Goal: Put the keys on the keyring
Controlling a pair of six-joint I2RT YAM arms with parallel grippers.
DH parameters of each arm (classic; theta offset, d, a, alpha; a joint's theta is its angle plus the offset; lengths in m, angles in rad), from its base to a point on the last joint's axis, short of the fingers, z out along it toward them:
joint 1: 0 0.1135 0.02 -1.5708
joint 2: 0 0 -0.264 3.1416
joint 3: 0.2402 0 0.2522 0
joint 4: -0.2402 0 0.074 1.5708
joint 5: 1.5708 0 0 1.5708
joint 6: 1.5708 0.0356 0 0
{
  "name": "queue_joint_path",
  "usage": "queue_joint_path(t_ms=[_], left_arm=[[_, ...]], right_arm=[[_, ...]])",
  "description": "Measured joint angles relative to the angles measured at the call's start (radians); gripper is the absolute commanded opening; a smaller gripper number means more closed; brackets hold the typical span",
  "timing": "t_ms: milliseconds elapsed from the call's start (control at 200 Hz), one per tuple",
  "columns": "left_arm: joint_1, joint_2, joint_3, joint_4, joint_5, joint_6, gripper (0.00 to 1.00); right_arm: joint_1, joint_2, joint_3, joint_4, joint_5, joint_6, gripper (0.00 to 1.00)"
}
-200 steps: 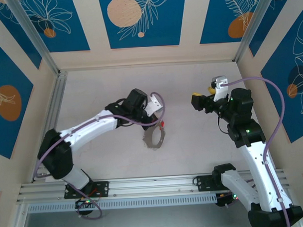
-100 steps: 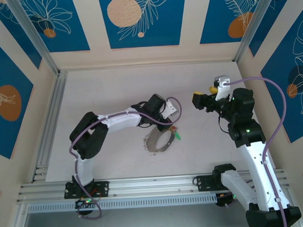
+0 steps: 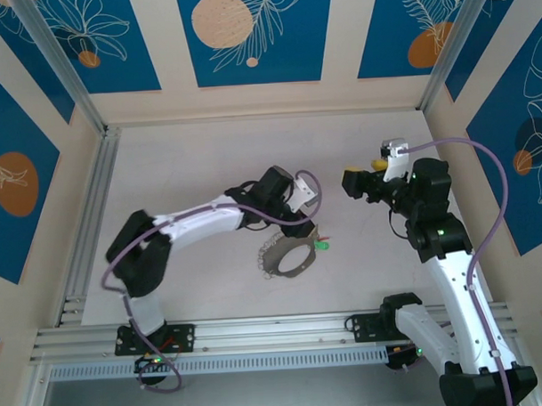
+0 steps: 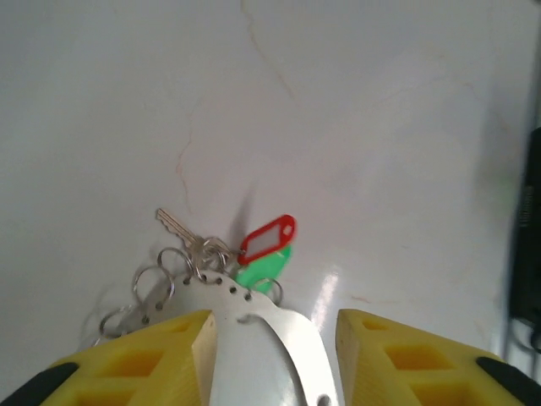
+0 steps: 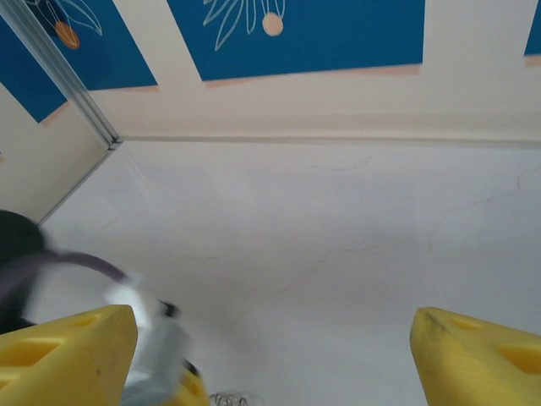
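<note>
The keyring (image 4: 262, 338) is a silvery flat band with punched holes and several small wire rings along it; from above the keyring (image 3: 286, 259) lies as a loop mid-table. Hanging at its end are the keys: a red tag (image 4: 269, 238) over a green tag (image 4: 260, 269), beside a bare metal key (image 4: 172, 223). The green tag (image 3: 321, 247) sticks out right of the loop. My left gripper (image 4: 275, 359) is open above the band, which touches neither finger. My left gripper (image 3: 303, 230) hovers over the loop's far edge. My right gripper (image 5: 270, 355) is wide open and holds nothing.
Purple cables run along both arms. My right gripper (image 3: 350, 184) hangs to the right, well away from the keys. The left arm's blurred wrist (image 5: 144, 338) shows low in the right wrist view. Aluminium rails border the left and near table edges.
The left arm swung right and moved over the keyring. The loop slid a little right and nearer, and the green tag now shows at its right side. The right arm barely moved.
</note>
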Motion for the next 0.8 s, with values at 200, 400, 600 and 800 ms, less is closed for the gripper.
queue_joint_path(t_ms=[200, 400, 600, 800], left_arm=[[0.029, -0.272, -0.138, -0.097, -0.044, 0.006, 0.57], [0.152, -0.416, -0.336, -0.096, -0.069, -0.051, 1.00], [0.351, -0.584, -0.526, 0.070, -0.158, -0.089, 1.00], [0.483, -0.725, -0.753, 0.285, -0.432, -0.106, 1.00]], right_arm=[[0.002, 0.020, -0.062, 0.002, -0.034, 0.042, 0.99], [0.010, 0.056, -0.152, 0.040, -0.017, 0.072, 0.99], [-0.025, 0.049, -0.322, 0.220, 0.097, 0.084, 0.99], [-0.091, 0.066, -0.570, 0.548, 0.194, 0.072, 0.99]])
